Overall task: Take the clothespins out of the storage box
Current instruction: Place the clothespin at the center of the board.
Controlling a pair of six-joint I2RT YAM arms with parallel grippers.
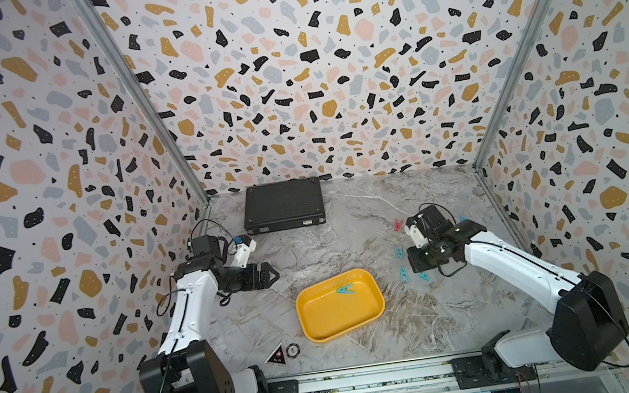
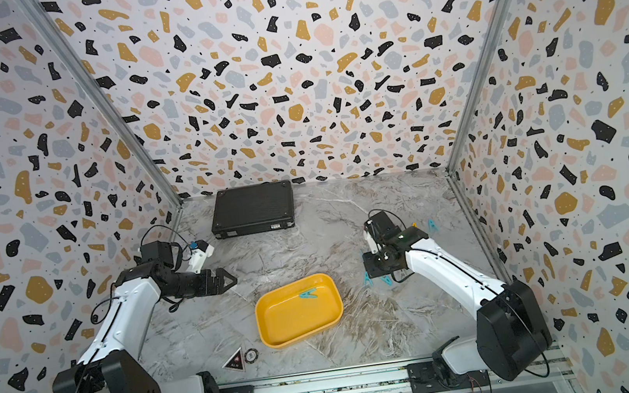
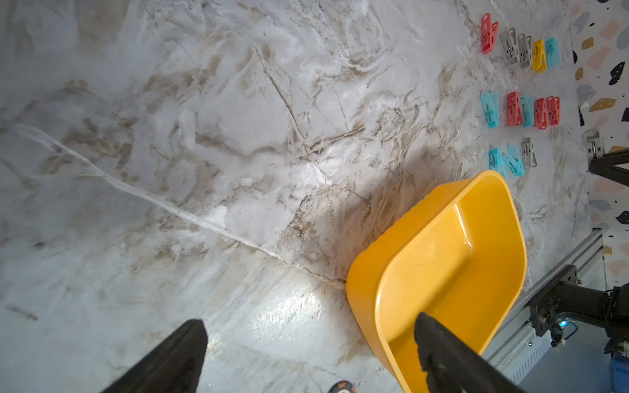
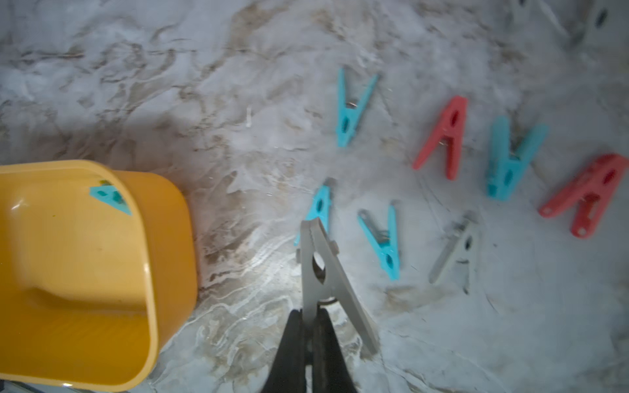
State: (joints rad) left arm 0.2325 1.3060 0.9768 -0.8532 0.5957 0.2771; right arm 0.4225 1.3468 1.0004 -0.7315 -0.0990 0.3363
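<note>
Three walls [image 1: 288,66] of speckled terrazzo pattern closed in a grey-veined marble tabletop [image 1: 347,210] with a faint gloss, and your two arms reached in from the near rail. A black latched case [image 1: 283,205] sat shut by the back wall, well apart from the work. The yellow storage box [image 1: 332,320] sat near the middle between both arms, probably so either could reach it. Your left gripper [image 3: 309,318] hung near the box's left side, jaws wide apart and holding nothing. Your right gripper [image 4: 308,311] was clamped on one leg of a grey clothespin [image 4: 323,268], carried low over the table beside a dozen or so clothespins [image 3: 514,109] lying in loose rows right of the box, likely its drop spot. One teal clothespin [image 1: 345,290] lay inside the box, so the task looked nearly finished.
</note>
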